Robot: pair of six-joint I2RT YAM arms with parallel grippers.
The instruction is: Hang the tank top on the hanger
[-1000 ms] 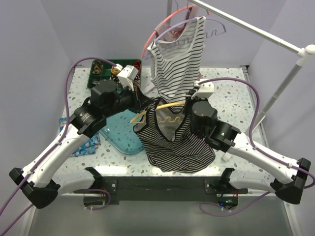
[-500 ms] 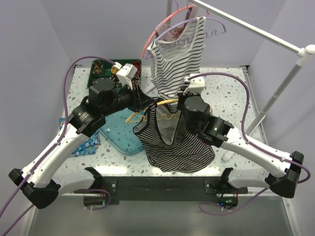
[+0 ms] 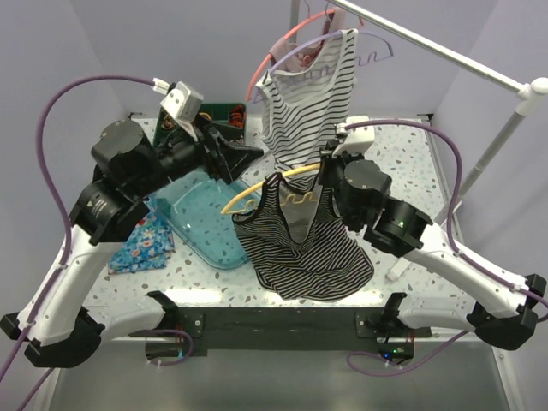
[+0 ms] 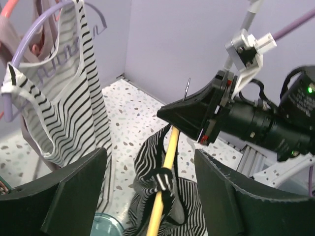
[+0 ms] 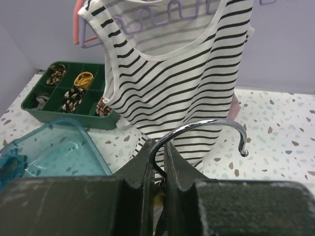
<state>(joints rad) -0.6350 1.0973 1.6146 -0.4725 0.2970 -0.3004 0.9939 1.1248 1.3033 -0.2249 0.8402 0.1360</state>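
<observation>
Since a second ago: the left gripper (image 3: 244,158) has drawn back from the garment toward the table's left rear, and its jaws now stand wide apart, holding nothing. The right gripper (image 5: 157,152) is clamped on the neck of the chrome hook (image 5: 197,128) of the yellow wavy plastic hanger (image 4: 169,157), held above mid-table. The black, thinly white-striped soft tank top (image 3: 300,248) hangs from that hanger with a strap looped over its arm. Its hem is pooled on the speckled table (image 3: 402,145) by the front edge.

Speckled table (image 3: 402,163) carries: green compartment tray (image 5: 64,114) far-left, clear teal tray (image 3: 201,227) just beside blue patterned cloth (image 3: 141,248), tank top (image 3: 308,265) hem pooled near-centre.
</observation>
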